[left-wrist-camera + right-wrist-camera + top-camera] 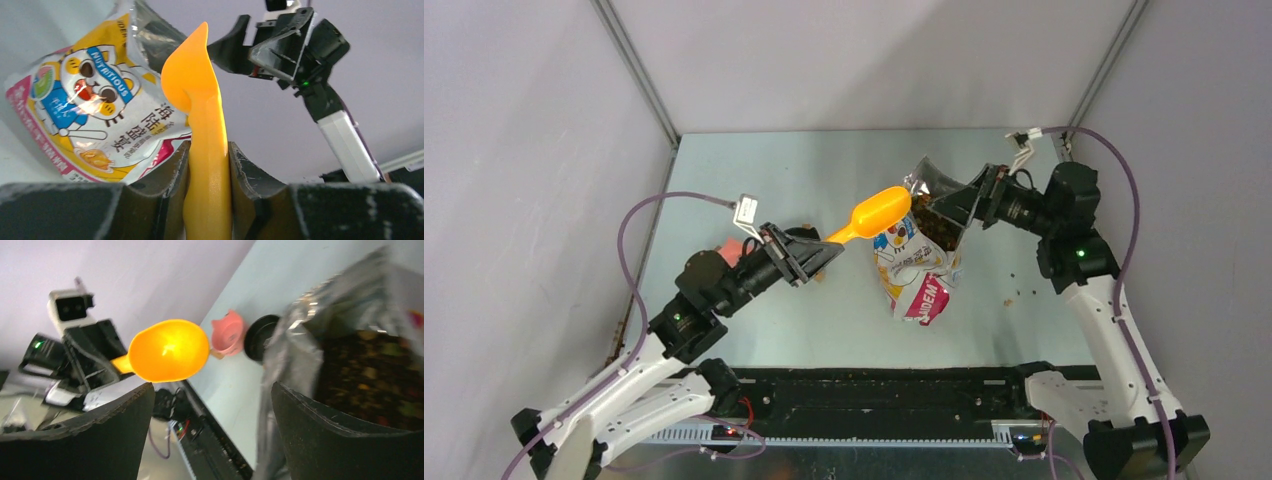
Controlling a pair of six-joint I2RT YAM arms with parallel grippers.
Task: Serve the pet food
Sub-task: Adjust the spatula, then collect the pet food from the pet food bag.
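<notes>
Left fingers (160, 195) tight on yellow scoop (200, 100), bowl just beside bag rim (929, 178), kibble (370, 370) inside; right fingers (100, 440) wide apart.

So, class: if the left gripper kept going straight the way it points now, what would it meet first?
Most likely the open mouth of the bag: the left gripper is shut on the yellow scoop, whose bowl leads towards it. Height is unclear, so it might pass above.
</notes>
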